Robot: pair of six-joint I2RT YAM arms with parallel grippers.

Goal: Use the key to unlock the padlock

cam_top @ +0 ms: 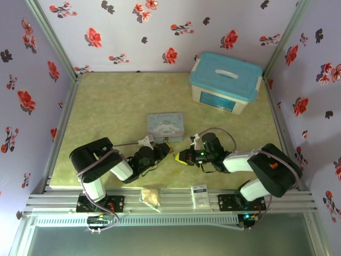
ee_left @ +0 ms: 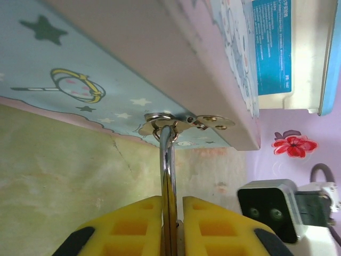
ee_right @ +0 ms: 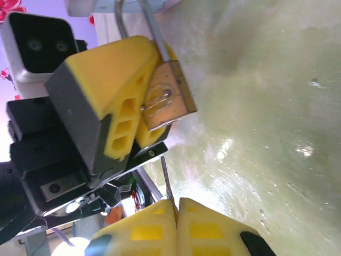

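Pinched upright between my right jaws, clenched tight on it, the key (ee_right: pixel 165 178) points its thin blade toward the padlock (ee_right: pixel 169 101) just ahead, near but not touching. My left jaws are clamped on the padlock, whose brass body juts out past their yellow pads (ee_right: pixel 114 74). Seen from my left wrist, the shackle (ee_left: pixel 168 170) runs up from between those pads and through the hasp (ee_left: pixel 170 125) on the tin (ee_left: pixel 106 69), which sits on the table (ee_left: pixel 53 176).
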